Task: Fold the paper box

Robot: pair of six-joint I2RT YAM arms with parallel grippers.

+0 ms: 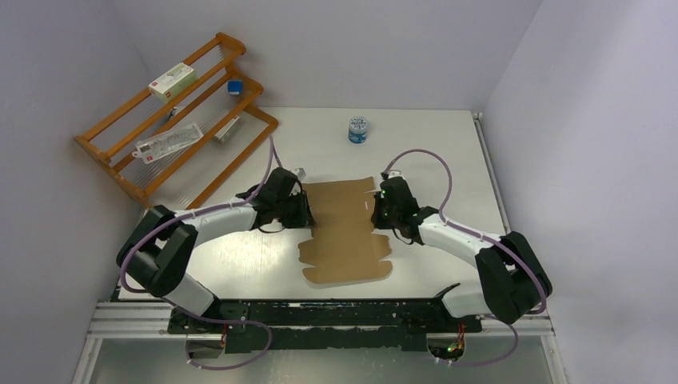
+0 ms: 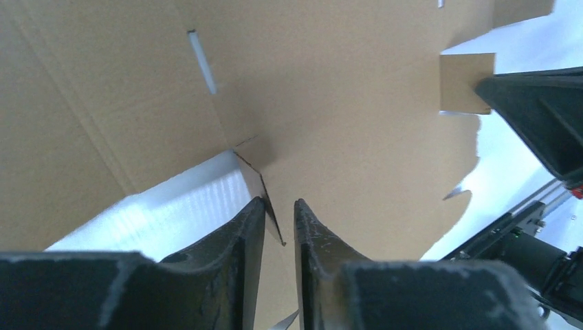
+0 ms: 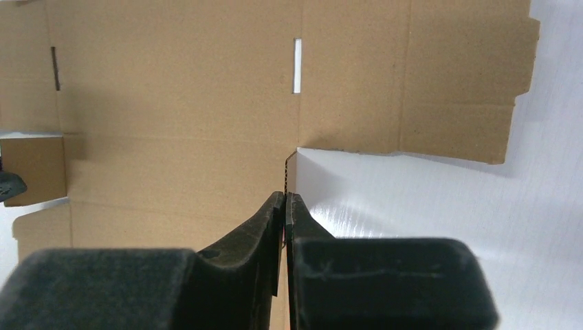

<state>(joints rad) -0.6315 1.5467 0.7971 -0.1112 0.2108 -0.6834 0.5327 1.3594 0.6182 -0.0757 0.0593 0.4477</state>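
The paper box is a flat brown die-cut cardboard sheet lying on the white table between my two arms. My left gripper is at its left edge. In the left wrist view the jaws stand slightly apart around a raised side flap, which leans on the left finger. My right gripper is at the sheet's right edge. In the right wrist view it is shut on the thin edge of a raised flap. The rest of the sheet lies flat.
A wooden rack stands at the back left with a white carton, a clear packet and a small blue item. A white and blue jar stands at the back middle. A metal rail runs along the near edge.
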